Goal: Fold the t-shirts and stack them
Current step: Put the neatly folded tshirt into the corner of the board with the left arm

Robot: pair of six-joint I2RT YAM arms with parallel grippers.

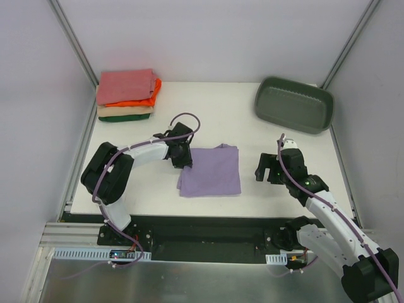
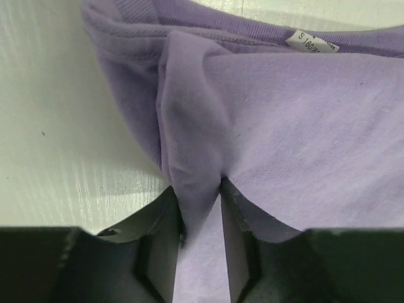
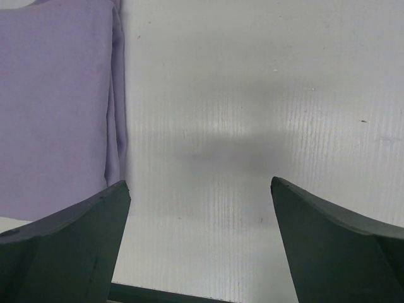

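Okay, currently pinching a raised ridge of the lavender t-shirt (image 2: 303, 126) with the left gripper (image 2: 201, 189), dark fingers (image 2: 161, 240) clamping tight on the bunched cloth at the shirt's left edge. Seeing soft, matte knit there, wrinkling into a narrow upright pleat right between the pads, with a ribbed collar band (image 2: 252, 28) curving along the top and a small white size label (image 2: 312, 43) peeking out. Lying mid-table otherwise, folded into a rough, flattish rectangle on the smooth white table (image 1: 214, 120), slightly ragged at the far right corner.

Hovering the right gripper (image 1: 273, 167) just right of the shirt, not touching it, holding nothing, wedge-shaped fingers spreading wide apart over bare, faintly ribbed tabletop. Catching only the shirt's layered edge in that wrist view.

Sitting at the far left corner: a stack of folded shirts (image 1: 126, 95), neat soft rectangles, going salmon-pink shirt (image 1: 124, 85) on top, then orange shirt (image 1: 150, 96), tan shirt (image 1: 123, 110) and dark green shirt (image 1: 123, 117) at the bottom, well apart from the lavender one. Resting skewed at the far right corner: a grey-green plastic tub (image 1: 293, 104), shallow, with rounded corners and a smooth rim.
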